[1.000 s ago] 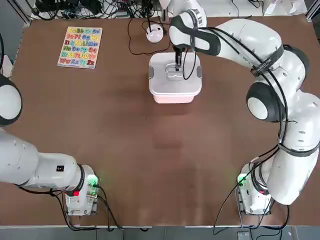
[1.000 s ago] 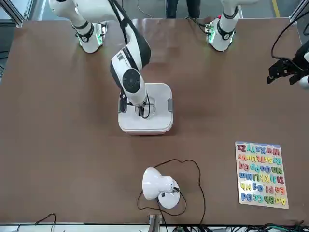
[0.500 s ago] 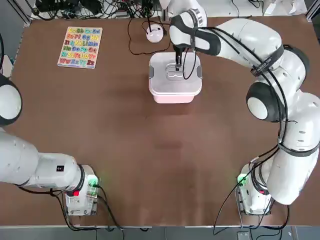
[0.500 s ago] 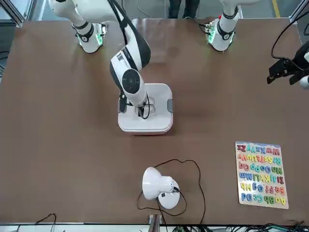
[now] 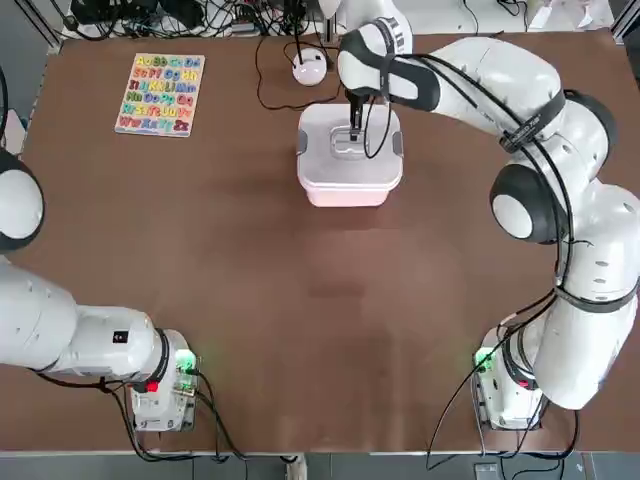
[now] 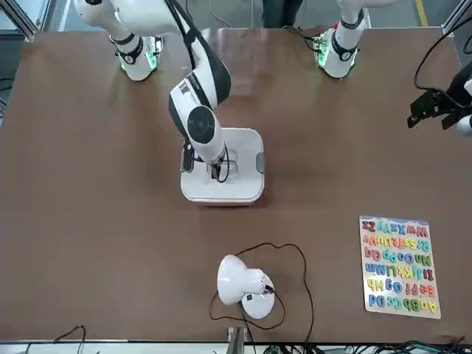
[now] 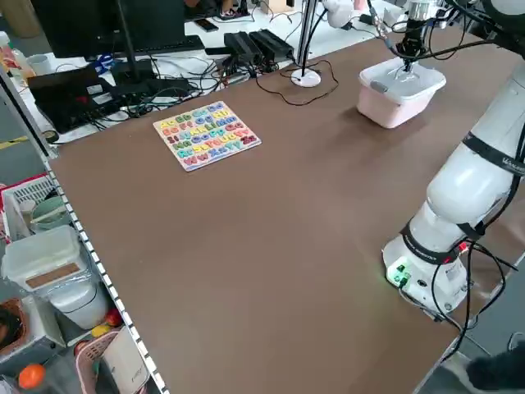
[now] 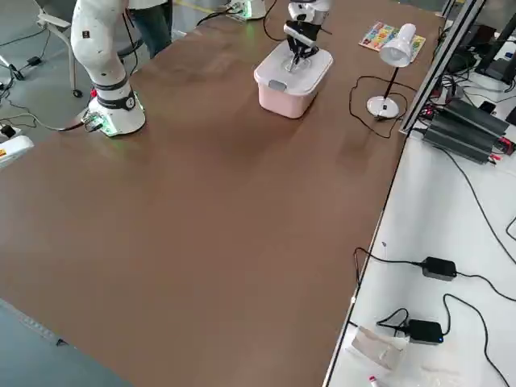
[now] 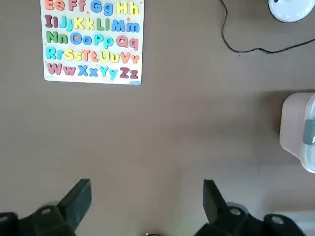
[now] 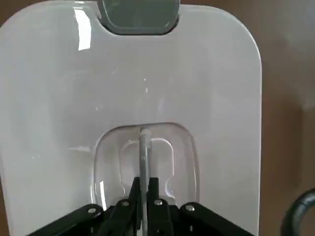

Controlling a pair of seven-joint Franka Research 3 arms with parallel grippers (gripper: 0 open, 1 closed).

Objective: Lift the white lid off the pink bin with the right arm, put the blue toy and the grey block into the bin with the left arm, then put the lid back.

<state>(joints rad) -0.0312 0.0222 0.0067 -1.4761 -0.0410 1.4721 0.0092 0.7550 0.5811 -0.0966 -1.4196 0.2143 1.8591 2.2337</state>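
The right claw [image 10: 142, 201] is pinched tight on the thin handle in the dip of the lid [image 5: 350, 146], and the lid sits on the bin [image 5: 350, 188] near the far middle of the table [image 5: 300, 300]. The left claw [image 9: 146, 204] hangs wide open over bare table, well away from the bin, and holds nothing. A letter board [image 5: 160, 94] lies off to the left and reads Aa up to Zz, and a small white lamp [image 6: 243, 286] with a black cord [image 6: 295, 258] stands just past the bin.
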